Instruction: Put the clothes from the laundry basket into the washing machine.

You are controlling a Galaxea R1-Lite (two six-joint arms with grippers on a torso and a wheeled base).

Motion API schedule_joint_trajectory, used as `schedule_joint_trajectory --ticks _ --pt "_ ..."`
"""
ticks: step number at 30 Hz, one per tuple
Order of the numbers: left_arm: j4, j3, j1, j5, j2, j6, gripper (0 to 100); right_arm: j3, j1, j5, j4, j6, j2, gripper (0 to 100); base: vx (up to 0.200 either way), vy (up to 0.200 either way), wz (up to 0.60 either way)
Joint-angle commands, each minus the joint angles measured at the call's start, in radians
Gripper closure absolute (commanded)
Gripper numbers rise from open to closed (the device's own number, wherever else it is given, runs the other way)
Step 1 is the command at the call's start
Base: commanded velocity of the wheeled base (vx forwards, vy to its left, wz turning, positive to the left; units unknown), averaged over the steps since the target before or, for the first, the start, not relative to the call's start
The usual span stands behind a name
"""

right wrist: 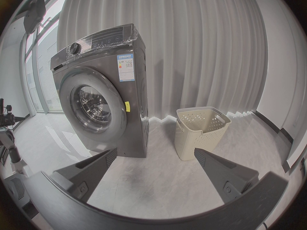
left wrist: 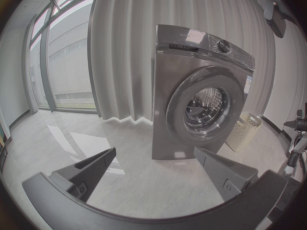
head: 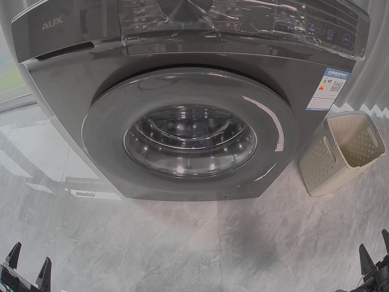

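A grey front-loading washing machine (head: 190,102) stands right in front of me with its round door (head: 189,139) shut. It also shows in the left wrist view as washing machine (left wrist: 201,93) and in the right wrist view as washing machine (right wrist: 102,90). A cream perforated laundry basket (head: 344,151) sits on the floor to the machine's right, basket (right wrist: 200,131) looking empty inside; basket (left wrist: 243,130) peeks from behind the machine. My left gripper (head: 28,264) is low at the near left, open and empty. My right gripper (head: 375,250) is low at the near right, open and empty.
Pale marble floor tiles (head: 202,244) spread between me and the machine. White curtains (right wrist: 208,48) hang behind the machine and basket. Large windows (left wrist: 64,55) are off to the left.
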Motion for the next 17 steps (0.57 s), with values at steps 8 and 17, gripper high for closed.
schedule_joint_trajectory --ticks 8,17 --pt "0.000 0.018 0.002 -0.001 -0.013 0.030 0 0.016 0.001 0.003 0.003 0.007 -0.014 0 0.000 0.000 0.00" --pt "0.000 0.018 0.002 -0.001 -0.013 0.030 0 0.015 0.001 0.003 0.009 0.002 -0.014 0 0.000 0.000 0.00"
